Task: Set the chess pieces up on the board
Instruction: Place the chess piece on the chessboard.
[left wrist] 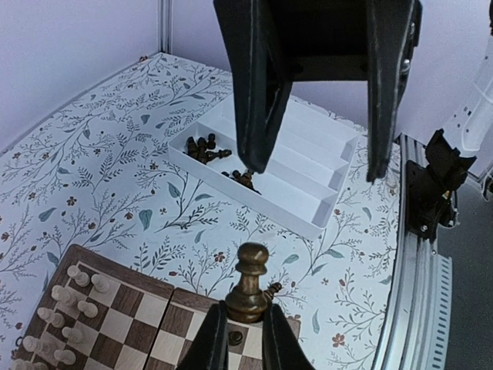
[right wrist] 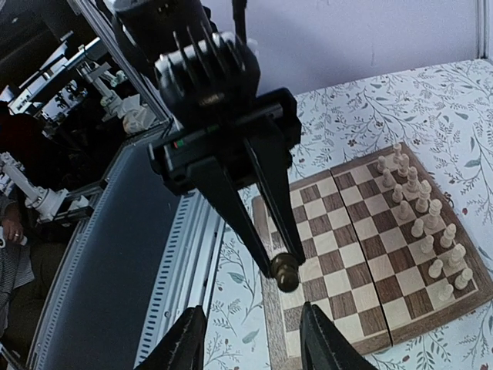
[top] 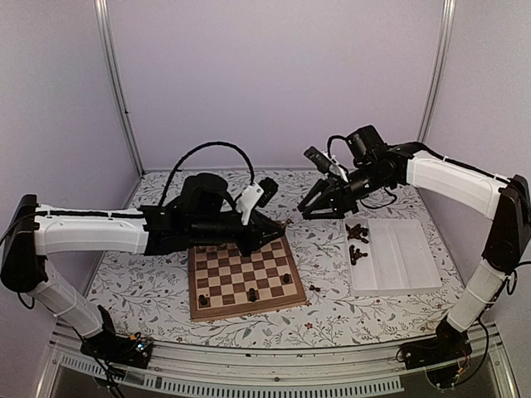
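The left fingers are closed tight on the base of a dark chessman, which sticks out sideways from their tips over the far right corner of the board. The right fingers hang spread wide with nothing between them, just beyond that corner and apart from the held piece. Three more dark chess pieces stand on squares along the board's near edge, and pale chessmen fill two rows along its far side. Other dark pieces lie in loose heaps in the left compartment of the white tray, which sits on the floral worktop to the right of the board. One stray dark piece lies on the worktop between board and tray.
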Available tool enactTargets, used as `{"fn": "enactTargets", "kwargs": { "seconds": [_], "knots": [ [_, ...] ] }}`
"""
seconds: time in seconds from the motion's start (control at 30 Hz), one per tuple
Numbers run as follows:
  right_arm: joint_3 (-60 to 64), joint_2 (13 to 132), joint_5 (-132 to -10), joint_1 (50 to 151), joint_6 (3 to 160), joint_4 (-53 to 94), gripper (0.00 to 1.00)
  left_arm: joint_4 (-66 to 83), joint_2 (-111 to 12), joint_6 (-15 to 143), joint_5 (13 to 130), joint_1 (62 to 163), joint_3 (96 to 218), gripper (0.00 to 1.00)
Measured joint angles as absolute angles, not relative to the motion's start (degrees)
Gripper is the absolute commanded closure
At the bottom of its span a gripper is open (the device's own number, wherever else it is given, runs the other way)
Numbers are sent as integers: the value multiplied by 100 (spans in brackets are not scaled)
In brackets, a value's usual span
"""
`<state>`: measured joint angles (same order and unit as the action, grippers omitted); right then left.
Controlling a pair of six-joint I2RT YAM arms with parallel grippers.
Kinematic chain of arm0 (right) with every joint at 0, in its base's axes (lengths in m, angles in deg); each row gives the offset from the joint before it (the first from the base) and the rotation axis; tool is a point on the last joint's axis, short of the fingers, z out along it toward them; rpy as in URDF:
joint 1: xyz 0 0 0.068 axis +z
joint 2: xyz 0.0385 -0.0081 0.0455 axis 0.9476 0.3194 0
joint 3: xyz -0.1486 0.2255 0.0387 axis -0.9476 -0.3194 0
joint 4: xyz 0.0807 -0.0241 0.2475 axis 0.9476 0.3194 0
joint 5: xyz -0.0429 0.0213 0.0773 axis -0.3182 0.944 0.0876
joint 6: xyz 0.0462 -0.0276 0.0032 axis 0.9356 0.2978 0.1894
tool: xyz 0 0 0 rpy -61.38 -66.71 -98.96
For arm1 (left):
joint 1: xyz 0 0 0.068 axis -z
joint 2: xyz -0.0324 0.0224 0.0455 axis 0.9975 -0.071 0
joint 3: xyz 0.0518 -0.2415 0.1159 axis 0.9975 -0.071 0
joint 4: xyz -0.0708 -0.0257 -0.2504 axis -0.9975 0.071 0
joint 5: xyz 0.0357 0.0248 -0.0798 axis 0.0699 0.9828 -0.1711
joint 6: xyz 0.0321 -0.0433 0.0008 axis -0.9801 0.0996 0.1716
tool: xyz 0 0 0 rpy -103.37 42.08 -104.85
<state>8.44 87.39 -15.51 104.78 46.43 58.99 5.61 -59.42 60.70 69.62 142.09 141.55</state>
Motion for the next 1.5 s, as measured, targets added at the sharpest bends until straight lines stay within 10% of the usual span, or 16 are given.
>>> {"fn": "enactTargets", "kwargs": {
  "seconds": [0.6,0.97,1.5],
  "knots": [
    [1019,9091,-1287,10742,5347,5558,56,166,-6187,5980,6862,14356,14328,86],
    [853,9085,-1543,10775,5452,5351,88,72,-6187,5978,6925,14360,14350,86],
    [851,9063,-2917,10911,5246,5456,98,1285,-6010,5530,7718,14373,14732,55]
  ]
}}
